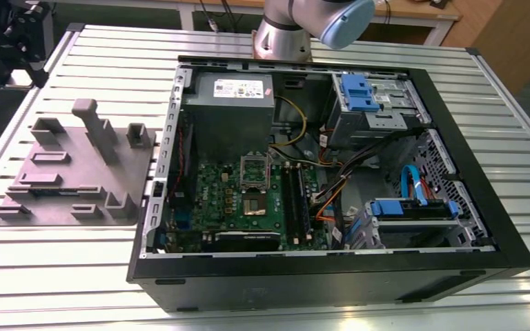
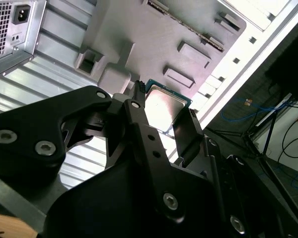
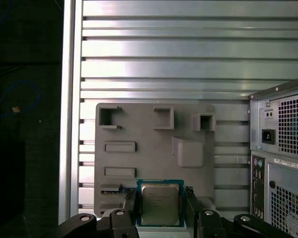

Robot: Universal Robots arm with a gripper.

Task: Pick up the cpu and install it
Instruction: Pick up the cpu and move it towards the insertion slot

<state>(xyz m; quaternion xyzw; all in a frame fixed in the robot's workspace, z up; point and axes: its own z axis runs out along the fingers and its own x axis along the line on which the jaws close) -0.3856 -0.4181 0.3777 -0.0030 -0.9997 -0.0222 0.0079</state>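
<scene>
The two black fingers (image 3: pixel 130 208) stand one at each side of the cpu (image 3: pixel 160 202) and press on its opposite edges. So the gripper (image 3: pixel 161 198) is clamped on the chip, as both wrist views show. The cpu shows its silvery metal top with a green border around it. It is held over the grey moulded tray (image 3: pixel 154 144). In the exterior view this tray lies on the slatted metal table (image 1: pixel 63 269) at the exterior view's left, just beside the open computer case (image 1: pixel 339 265). Inside the case lies the green motherboard (image 1: pixel 246 200). The arm (image 1: pixel 288 27) stands at the far side of the case.
</scene>
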